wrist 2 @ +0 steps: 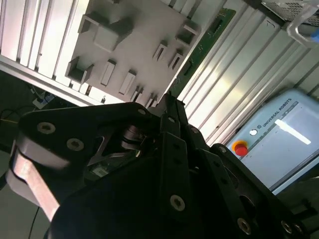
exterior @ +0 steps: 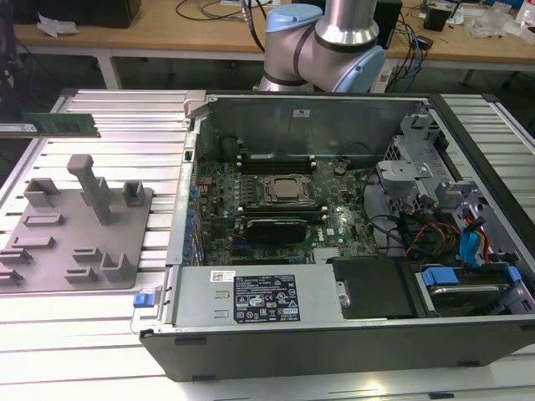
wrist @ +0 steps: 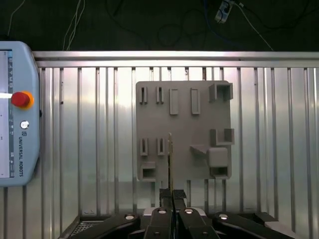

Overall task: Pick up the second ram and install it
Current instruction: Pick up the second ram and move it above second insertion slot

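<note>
The second ram (wrist: 170,158) is gripped edge-on by the hand (wrist: 171,193), whose fingers are closed tight on it, and a grey fixture plate (wrist: 182,129) is seen beyond it in the first wrist view. In the exterior view the green stick is seen at about twelve o'clock of that plate and ten o'clock of the open computer case (exterior: 334,338), over the ribbed tabletop (exterior: 84,334).

Hidden and cropped parts
The second ram (wrist 2: 212,32) has its gripped end hidden behind the gripper (wrist 2: 167,102) body in the second wrist view. The pendant (wrist: 15,114) is cut by the picture edge, and the arm (exterior: 326,42) is cropped at the exterior view's top.
</note>
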